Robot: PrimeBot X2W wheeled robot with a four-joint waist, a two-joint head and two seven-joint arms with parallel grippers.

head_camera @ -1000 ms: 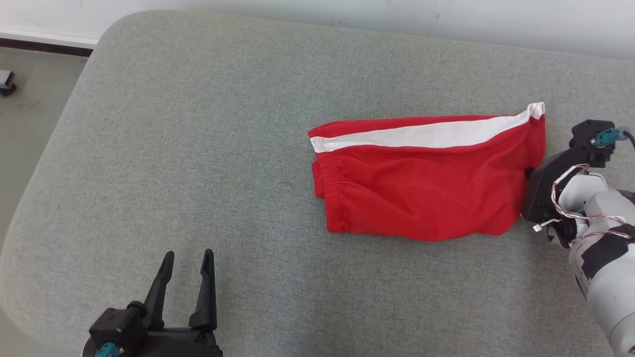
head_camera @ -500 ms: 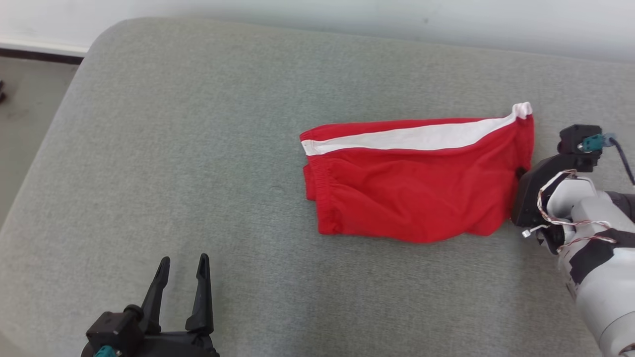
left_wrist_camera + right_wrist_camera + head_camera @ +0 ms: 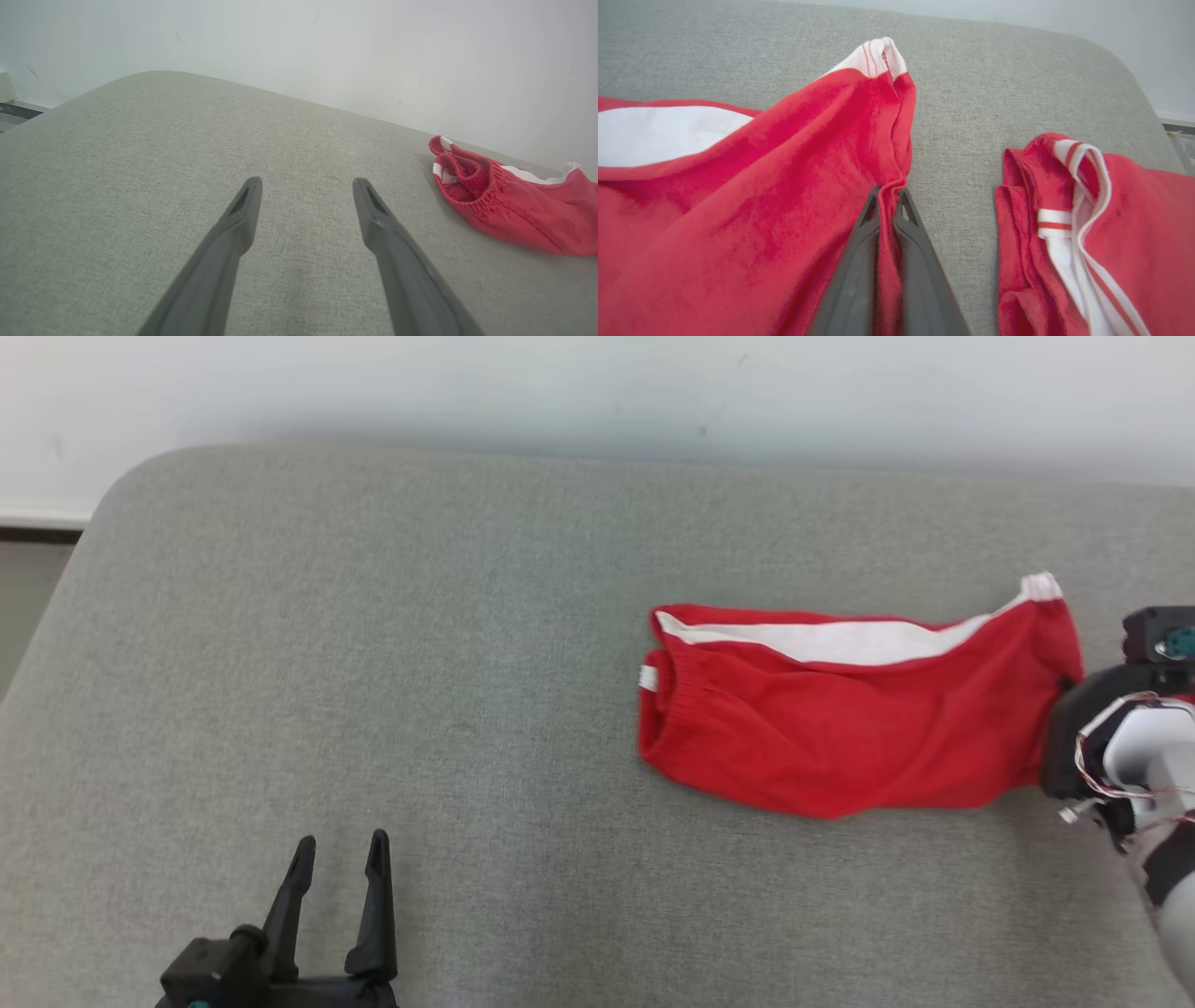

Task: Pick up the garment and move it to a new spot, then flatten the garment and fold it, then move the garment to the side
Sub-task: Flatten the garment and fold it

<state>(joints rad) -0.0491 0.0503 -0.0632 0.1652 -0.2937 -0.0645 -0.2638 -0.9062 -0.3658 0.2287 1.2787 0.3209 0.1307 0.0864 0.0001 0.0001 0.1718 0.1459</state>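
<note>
The garment [image 3: 840, 728], red shorts with a white side stripe, lies folded on the right part of the grey cushioned surface [image 3: 373, 663]. My right gripper [image 3: 1062, 709] is at its right edge, shut on a pinch of the red hem. The right wrist view shows that fold of cloth [image 3: 761, 186] clamped between the two dark fingers of the right gripper [image 3: 888, 198]. My left gripper [image 3: 341, 849] rests at the lower left, open and empty, far from the shorts. In the left wrist view the left gripper [image 3: 306, 184] points across bare fabric, with the shorts [image 3: 514, 214] off to the right.
A second red piece with white trim [image 3: 1064, 233] lies just right of the held hem in the right wrist view. A pale wall [image 3: 597, 392] runs behind the surface. The surface's rounded left edge drops to the floor [image 3: 28, 588].
The head camera has tilted and shifted. Beyond that, the right gripper has dragged the shorts to the right across the surface, and the cloth has bunched narrower. The left gripper stays open.
</note>
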